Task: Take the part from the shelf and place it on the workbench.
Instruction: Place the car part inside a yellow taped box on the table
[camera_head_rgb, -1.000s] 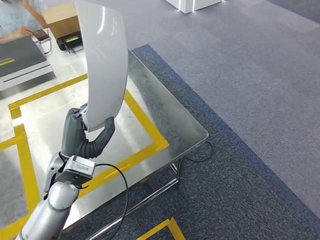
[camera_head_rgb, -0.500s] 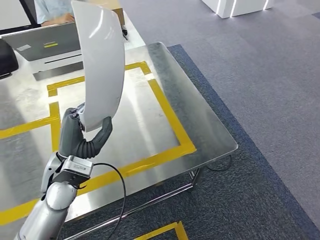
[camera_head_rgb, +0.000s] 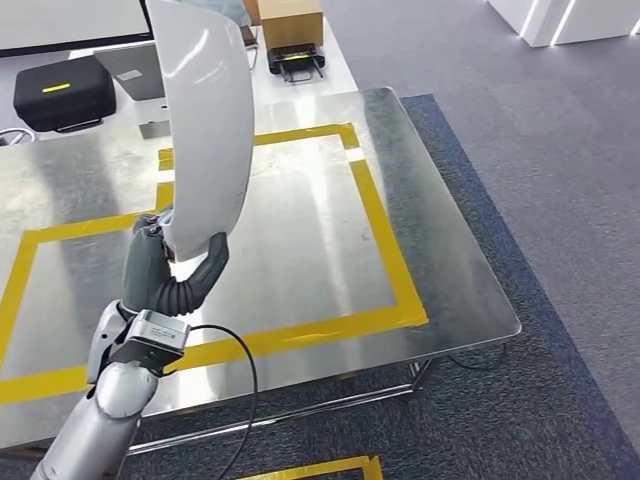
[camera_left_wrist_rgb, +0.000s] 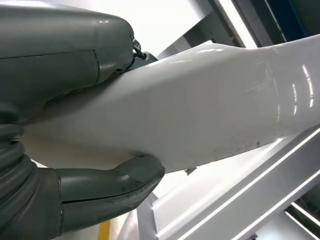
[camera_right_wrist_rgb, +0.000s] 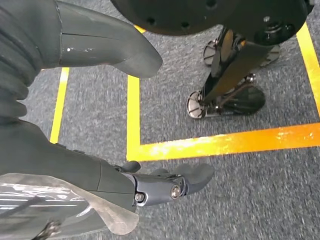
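A black case (camera_head_rgb: 64, 93) with a yellow stripe lay beyond the far edge of the steel surface, on a white tabletop (camera_head_rgb: 332, 75). A cardboard box (camera_head_rgb: 290, 20) stood farther along it, above a black tray (camera_head_rgb: 296, 60). Grey carpet (camera_head_rgb: 543, 150) covered the floor, with yellow tape (camera_right_wrist_rgb: 226, 142) marking it.

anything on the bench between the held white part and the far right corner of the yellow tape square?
No, bare steel. In the head view, the workbench shows nothing between the white part, held by the left hand, and that yellow tape square corner.
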